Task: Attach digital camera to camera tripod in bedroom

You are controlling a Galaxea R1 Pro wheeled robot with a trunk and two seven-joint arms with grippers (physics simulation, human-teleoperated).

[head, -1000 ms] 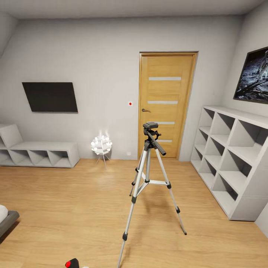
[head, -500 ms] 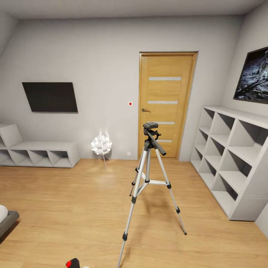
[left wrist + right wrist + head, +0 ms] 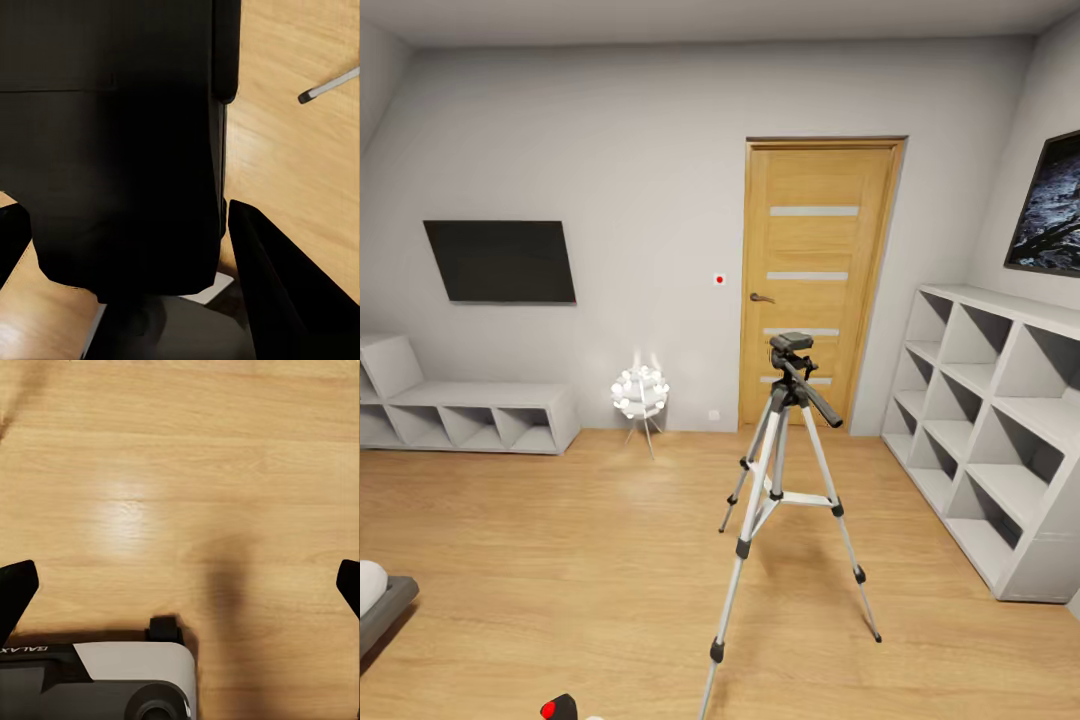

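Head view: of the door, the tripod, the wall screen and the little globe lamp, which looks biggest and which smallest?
As they look, largest first:
1. Door
2. Tripod, though it stands nearer the camera, so this pair is unsure
3. Wall screen
4. Globe lamp

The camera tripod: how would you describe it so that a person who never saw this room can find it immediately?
Look at the wooden door in the grey back wall. On the light wood floor in front of it stands the camera tripod. Unlike the small white globe lamp to its left, it is tall, with three silver legs and a black head with a long handle.
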